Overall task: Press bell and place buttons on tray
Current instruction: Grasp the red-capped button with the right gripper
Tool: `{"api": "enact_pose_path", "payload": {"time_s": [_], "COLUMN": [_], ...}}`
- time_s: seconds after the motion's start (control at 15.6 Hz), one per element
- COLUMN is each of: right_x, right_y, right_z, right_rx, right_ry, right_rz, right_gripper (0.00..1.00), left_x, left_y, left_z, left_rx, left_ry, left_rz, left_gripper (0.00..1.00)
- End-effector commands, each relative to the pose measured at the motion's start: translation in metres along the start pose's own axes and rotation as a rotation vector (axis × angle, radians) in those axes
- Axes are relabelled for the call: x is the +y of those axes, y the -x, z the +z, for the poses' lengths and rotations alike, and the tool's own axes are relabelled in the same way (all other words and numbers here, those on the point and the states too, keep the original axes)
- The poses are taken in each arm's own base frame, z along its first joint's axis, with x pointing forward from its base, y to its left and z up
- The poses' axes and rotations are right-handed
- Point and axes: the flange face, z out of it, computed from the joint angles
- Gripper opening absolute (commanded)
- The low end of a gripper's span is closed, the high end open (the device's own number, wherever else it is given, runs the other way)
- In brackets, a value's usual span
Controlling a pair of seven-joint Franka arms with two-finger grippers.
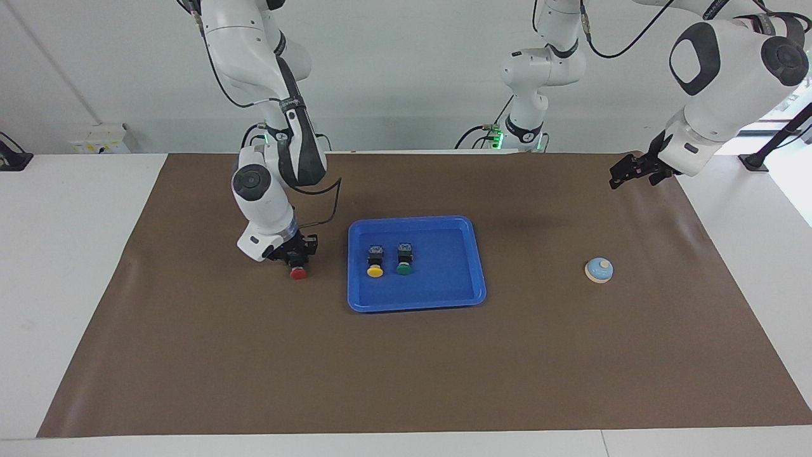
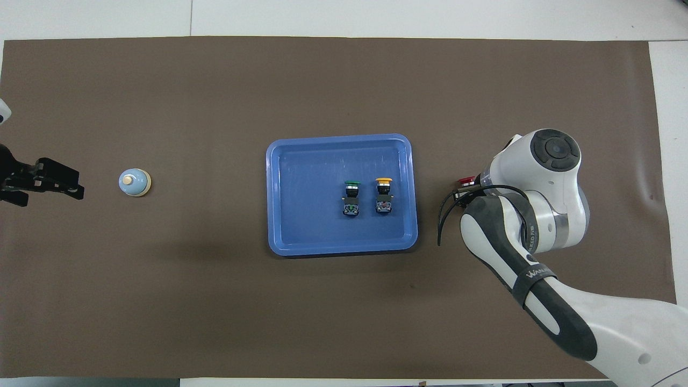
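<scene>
The blue tray (image 1: 444, 298) (image 2: 301, 236) lies mid-mat. The yellow button (image 1: 375, 261) (image 2: 384, 191) and the green button (image 1: 404, 259) (image 2: 351, 194) lie on their sides in it. The red button (image 1: 298, 273) (image 2: 465, 180) is beside the tray toward the right arm's end, at mat level. My right gripper (image 1: 296, 257) (image 2: 461, 192) is down on it, fingers closing around its black body, only the red cap showing. The bell (image 1: 599, 270) (image 2: 134, 182) stands toward the left arm's end. My left gripper (image 1: 625, 172) (image 2: 59, 183) waits raised over the mat near the bell.
A brown mat (image 1: 406, 381) (image 2: 215, 301) covers most of the white table. The right arm's forearm and wrist (image 2: 532, 215) hang over the mat beside the tray. Cables and wall sockets sit at the robots' end.
</scene>
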Motion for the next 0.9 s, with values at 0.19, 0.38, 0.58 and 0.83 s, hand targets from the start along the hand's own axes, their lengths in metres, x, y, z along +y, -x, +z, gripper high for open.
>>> {"api": "enact_pose_path", "payload": {"time_s": [0.19, 0.38, 0.58, 0.83], "right_x": [-0.024, -0.099, -0.187, -0.273], "right_y": [-0.034, -0.054, -0.061, -0.052], "right_z": [-0.055, -0.102, -0.122, -0.096], "right_rx": [0.094, 0.070, 0.038, 0.021], "right_ry": [-0.012, -0.023, -0.018, -0.022], "right_rz": [-0.043, -0.032, -0.005, 0.067], "right_gripper": [0.00, 0.00, 0.00, 0.00], "left_x": [0.000, 0.000, 0.000, 0.000], "left_y": [0.008, 0.008, 0.008, 0.008], "left_z": [-0.001, -0.001, -0.001, -0.001], "left_rx": [0.007, 0.007, 0.007, 0.007], "left_ry": [0.000, 0.000, 0.001, 0.000], "left_rz": [0.004, 0.004, 0.004, 0.004], "left_gripper": [1.00, 1.00, 1.00, 1.00]}}
